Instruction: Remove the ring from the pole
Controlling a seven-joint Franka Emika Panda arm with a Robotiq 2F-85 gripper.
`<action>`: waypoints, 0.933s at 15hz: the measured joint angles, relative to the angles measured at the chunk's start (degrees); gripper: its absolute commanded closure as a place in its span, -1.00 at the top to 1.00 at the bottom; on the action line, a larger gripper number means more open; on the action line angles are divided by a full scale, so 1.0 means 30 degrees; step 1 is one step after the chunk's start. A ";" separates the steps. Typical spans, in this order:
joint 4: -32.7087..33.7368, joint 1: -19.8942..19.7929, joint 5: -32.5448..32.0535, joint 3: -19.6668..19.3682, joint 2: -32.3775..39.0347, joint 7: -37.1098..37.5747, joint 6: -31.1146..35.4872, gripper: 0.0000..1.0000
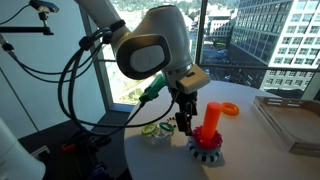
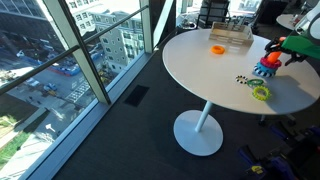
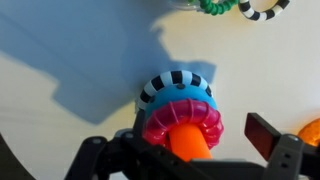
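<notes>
The orange pole [image 3: 190, 142] stands upright on its round blue toothed base [image 3: 178, 95] on the white table. A pink-red ribbed ring [image 3: 160, 122] sits around the foot of the pole, on the base. In the wrist view my gripper [image 3: 185, 150] is open, with one finger on each side of the pole and ring and touching neither. The pole [image 1: 210, 116], the ring [image 1: 206, 135] and my gripper [image 1: 185, 122] close beside them show in an exterior view. The pole [image 2: 266, 66] also shows far off in an exterior view, under my gripper [image 2: 283, 52].
A loose orange ring [image 1: 229, 109] lies behind the pole. Green and yellow rings [image 1: 155, 130] and a black-and-white striped ring [image 3: 262, 8] lie on its other side. A shallow tray [image 2: 230, 36] stands at the far side of the round table [image 2: 200, 70]. Floor-to-ceiling windows are close by.
</notes>
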 measured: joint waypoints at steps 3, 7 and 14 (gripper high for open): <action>0.0188 0.0320 -0.0278 -0.0373 0.0553 0.0626 0.0181 1.00; 0.0668 0.0841 -0.0342 -0.0901 0.1298 0.1197 0.0183 1.00; 0.1735 0.1719 -0.0342 -0.1518 0.2629 0.1747 0.0183 1.00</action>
